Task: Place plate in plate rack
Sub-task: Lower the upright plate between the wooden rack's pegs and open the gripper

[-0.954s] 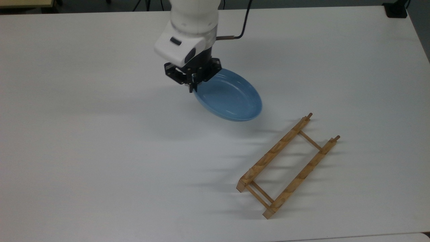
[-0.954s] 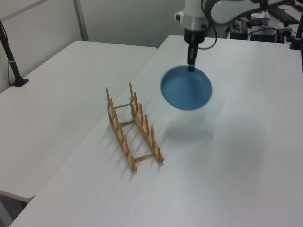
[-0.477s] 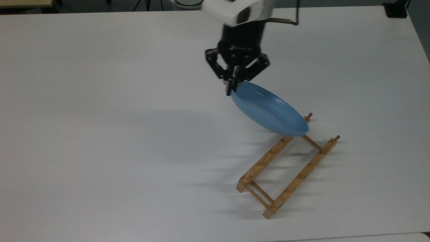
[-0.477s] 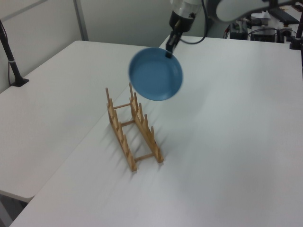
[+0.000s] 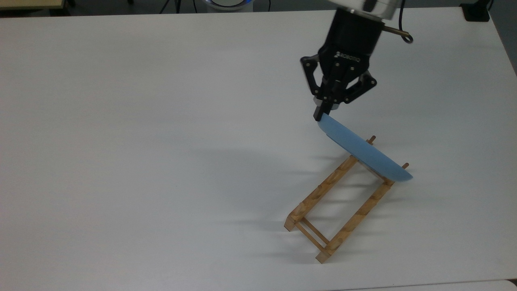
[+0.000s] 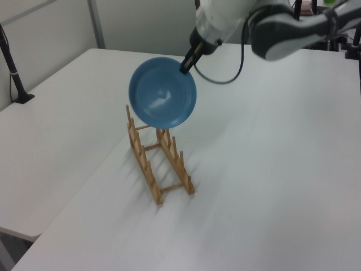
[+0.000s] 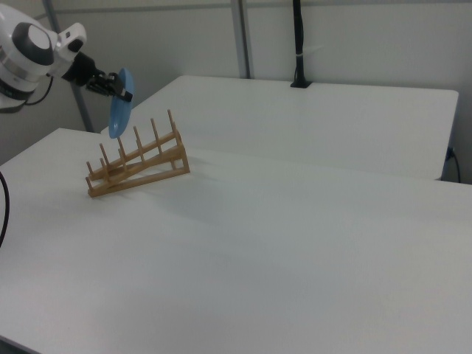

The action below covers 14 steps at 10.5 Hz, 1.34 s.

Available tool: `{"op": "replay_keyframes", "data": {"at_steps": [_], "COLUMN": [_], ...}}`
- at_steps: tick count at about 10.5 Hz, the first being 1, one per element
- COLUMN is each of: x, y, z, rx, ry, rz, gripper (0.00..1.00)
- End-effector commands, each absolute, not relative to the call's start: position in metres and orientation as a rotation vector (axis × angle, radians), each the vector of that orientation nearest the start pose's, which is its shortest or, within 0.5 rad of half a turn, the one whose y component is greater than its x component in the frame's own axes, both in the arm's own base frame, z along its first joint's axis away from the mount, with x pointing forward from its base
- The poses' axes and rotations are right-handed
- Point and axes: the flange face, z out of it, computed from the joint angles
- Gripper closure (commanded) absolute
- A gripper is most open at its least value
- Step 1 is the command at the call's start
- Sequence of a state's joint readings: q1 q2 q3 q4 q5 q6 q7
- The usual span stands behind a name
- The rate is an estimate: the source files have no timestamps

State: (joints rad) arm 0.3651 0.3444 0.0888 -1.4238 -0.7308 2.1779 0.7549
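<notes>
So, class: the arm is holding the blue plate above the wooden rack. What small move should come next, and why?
Probably a slow, straight lowering. The gripper pinches the plate by its rim, nearly on edge, above the far end of the plate rack. It hangs clear of the pegs, so easing down should seat it between two.

At the top right of the top view, the arm's white casing is giving way to a black end effector [image 5: 323,114] with angular linkage fingers and small white lettering. A black cable with a metal fitting is looping beside it.
</notes>
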Motion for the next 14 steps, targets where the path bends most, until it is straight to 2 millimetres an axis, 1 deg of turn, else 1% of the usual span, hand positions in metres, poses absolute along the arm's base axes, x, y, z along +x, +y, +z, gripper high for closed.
{"op": "replay_keyframes", "data": {"at_steps": [1, 2, 4, 7, 8, 9, 10, 11, 13, 14], "x": [0.647, 0.649, 0.652, 0.654, 0.649, 0.646, 0.645, 0.643, 0.642, 0.641], "y": [0.307, 0.309, 0.311, 0.313, 0.324, 0.330, 0.333, 0.335, 0.334, 0.334], "z": [0.525, 0.518, 0.502, 0.491, 0.479, 0.470, 0.462, 0.460, 0.454, 0.451], "rx": [-3.207, -3.205, -3.227, -3.247, -3.259, -3.270, -3.281, -3.284, -3.295, -3.304], "ry": [0.089, 0.094, 0.065, 0.035, -0.014, -0.047, -0.068, -0.076, -0.087, -0.093], "rz": [-1.461, -1.514, -1.519, -1.518, -1.506, -1.502, -1.490, -1.483, -1.470, -1.462], "gripper": [1.00, 1.00, 1.00, 1.00, 1.00, 1.00, 1.00, 1.00, 0.91, 0.72]}}
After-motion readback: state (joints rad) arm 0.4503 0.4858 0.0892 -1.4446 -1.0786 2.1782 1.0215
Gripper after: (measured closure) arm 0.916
